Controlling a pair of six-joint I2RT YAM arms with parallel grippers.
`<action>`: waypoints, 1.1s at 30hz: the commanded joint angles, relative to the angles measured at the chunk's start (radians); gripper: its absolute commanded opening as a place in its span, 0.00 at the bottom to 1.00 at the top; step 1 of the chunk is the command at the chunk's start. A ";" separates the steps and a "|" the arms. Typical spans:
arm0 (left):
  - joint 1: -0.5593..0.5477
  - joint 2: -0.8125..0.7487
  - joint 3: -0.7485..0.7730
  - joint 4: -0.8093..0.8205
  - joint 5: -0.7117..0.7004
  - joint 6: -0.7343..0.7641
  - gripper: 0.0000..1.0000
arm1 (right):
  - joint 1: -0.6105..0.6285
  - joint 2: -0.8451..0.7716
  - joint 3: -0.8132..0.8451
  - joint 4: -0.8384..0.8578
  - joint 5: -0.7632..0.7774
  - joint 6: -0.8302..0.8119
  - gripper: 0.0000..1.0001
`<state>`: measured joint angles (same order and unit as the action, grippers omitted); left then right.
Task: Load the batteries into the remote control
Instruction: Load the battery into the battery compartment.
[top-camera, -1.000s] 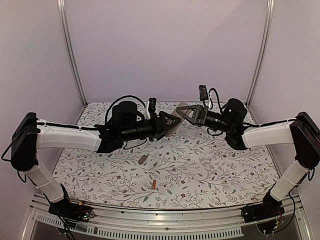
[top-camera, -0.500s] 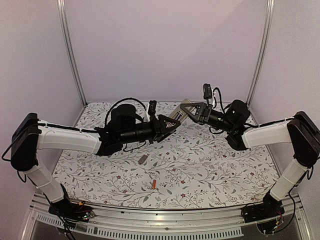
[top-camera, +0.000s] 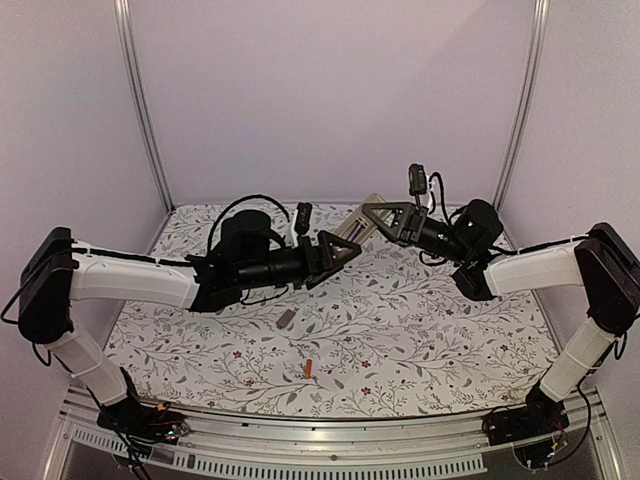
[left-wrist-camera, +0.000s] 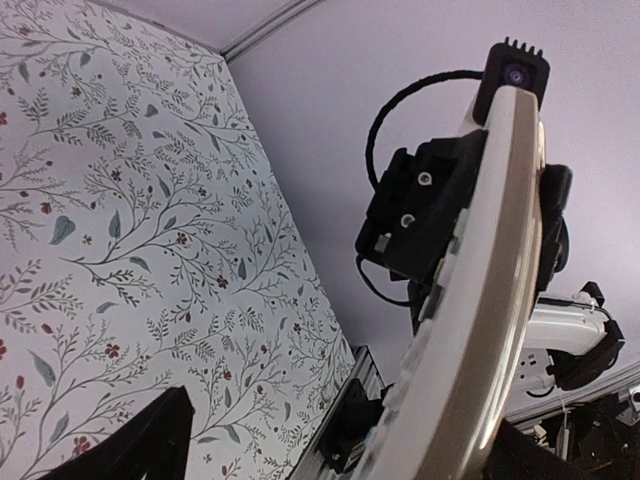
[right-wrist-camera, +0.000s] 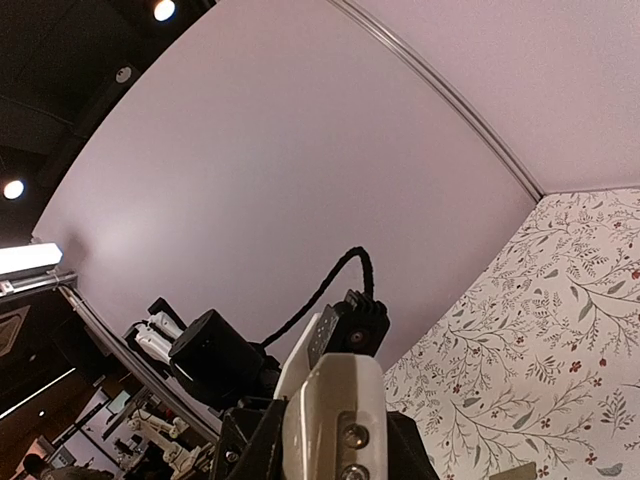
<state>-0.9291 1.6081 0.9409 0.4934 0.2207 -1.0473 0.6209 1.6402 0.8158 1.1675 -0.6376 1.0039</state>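
The remote control (top-camera: 358, 224), slim with a grey-beige back, is held in the air between the two arms. My right gripper (top-camera: 374, 214) is shut on its far end. In the right wrist view the remote (right-wrist-camera: 335, 405) sits between the fingers of the right gripper (right-wrist-camera: 335, 455). My left gripper (top-camera: 340, 247) is open just below and left of it. In the left wrist view the remote (left-wrist-camera: 480, 280) runs along the right finger of the left gripper (left-wrist-camera: 340, 455). The orange-red battery (top-camera: 310, 369) lies on the table near the front. The dark battery shows in the remote's open compartment.
A flat grey cover sliver (top-camera: 285, 319) lies on the floral tablecloth (top-camera: 430, 340) in front of the left arm. Metal frame posts (top-camera: 140, 100) and lilac walls close in the back and sides. An aluminium rail (top-camera: 330, 440) runs along the near edge.
My left gripper has opened and let go of the remote, drawing back a little. My right gripper still holds the remote and carries it slightly up and right.
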 joint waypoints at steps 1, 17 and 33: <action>-0.009 -0.036 0.018 -0.007 -0.034 0.051 0.88 | 0.004 -0.019 -0.008 0.012 0.019 -0.029 0.01; -0.014 0.022 0.029 0.162 -0.137 -0.078 0.81 | 0.050 -0.111 -0.070 -0.125 0.142 -0.229 0.02; -0.028 0.079 0.072 0.152 -0.092 -0.094 0.73 | 0.068 -0.156 -0.089 -0.167 0.196 -0.307 0.04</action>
<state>-0.9413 1.6688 0.9977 0.6495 0.1104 -1.1446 0.6807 1.5135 0.7387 1.0016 -0.4690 0.7204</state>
